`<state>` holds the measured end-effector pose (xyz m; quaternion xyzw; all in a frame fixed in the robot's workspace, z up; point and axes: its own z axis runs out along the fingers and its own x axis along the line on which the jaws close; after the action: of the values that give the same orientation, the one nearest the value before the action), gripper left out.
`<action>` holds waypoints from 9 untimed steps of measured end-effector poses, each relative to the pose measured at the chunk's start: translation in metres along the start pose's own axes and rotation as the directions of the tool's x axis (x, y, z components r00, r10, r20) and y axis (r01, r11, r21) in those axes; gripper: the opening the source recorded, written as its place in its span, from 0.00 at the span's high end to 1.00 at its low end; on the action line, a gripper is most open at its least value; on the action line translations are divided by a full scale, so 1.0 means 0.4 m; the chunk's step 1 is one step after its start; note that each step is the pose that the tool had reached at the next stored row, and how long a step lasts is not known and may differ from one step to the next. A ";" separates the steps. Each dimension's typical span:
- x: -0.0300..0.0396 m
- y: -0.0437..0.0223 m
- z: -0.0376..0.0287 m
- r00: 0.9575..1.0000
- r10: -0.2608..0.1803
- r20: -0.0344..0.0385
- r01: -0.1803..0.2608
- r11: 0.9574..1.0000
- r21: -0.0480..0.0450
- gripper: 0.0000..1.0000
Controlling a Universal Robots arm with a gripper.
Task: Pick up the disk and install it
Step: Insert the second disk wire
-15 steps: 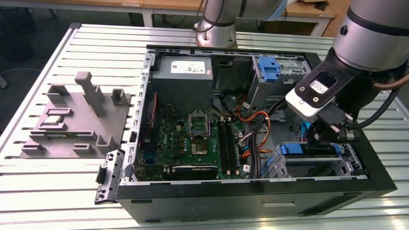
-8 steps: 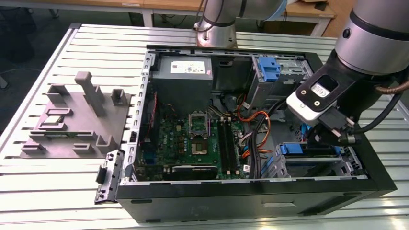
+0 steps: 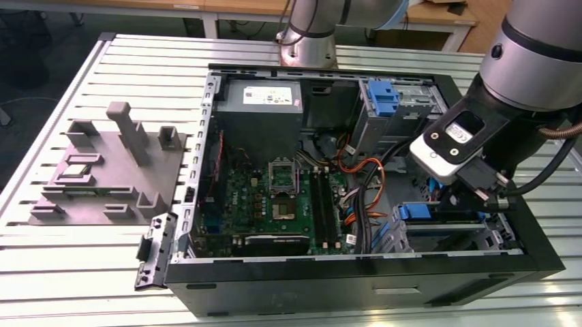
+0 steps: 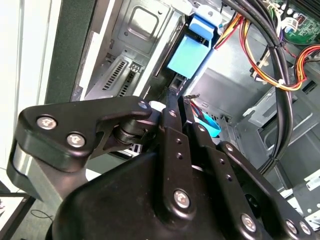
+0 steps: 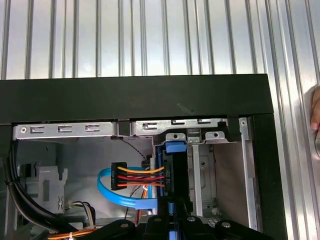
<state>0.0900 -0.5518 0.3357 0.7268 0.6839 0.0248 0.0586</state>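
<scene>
The disk (image 5: 176,172) stands edge-on in the drive bay at the case's front corner, its blue carrier tab (image 5: 175,146) toward the black case wall (image 5: 135,97). In the second wrist view the disk's blue carrier (image 4: 189,56) sits just beyond my fingertips, deep in the grey metal cage (image 4: 135,30). My gripper (image 4: 172,102) has its fingers drawn together on the disk's thin dark edge; it also shows as the gripper (image 5: 172,212) in the first wrist view. In the exterior view my gripper (image 3: 478,194) reaches into the case's right side beside the blue carrier (image 3: 414,212).
A black connector with orange, red and yellow wires (image 5: 125,176) and a blue flat cable (image 5: 120,195) lie beside the disk. An upright blue latch (image 3: 384,99), power supply (image 3: 264,99), motherboard (image 3: 272,197) and grey fixture plate (image 3: 109,170) are in view. A hand (image 5: 315,112) shows outside the case.
</scene>
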 end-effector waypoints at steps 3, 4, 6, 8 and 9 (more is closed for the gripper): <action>0.000 0.001 0.000 1.000 0.000 0.000 0.000 1.000 0.000 0.84; 0.000 0.001 0.000 1.000 0.000 0.000 0.000 1.000 0.000 0.84; 0.000 0.001 0.001 1.000 0.000 0.000 0.000 1.000 0.000 0.84; 0.000 0.002 0.002 1.000 0.000 0.000 0.000 1.000 0.000 0.84; 0.000 0.002 0.002 1.000 0.000 0.000 0.000 1.000 0.000 0.84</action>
<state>0.0908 -0.5520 0.3348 0.7268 0.6840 0.0249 0.0585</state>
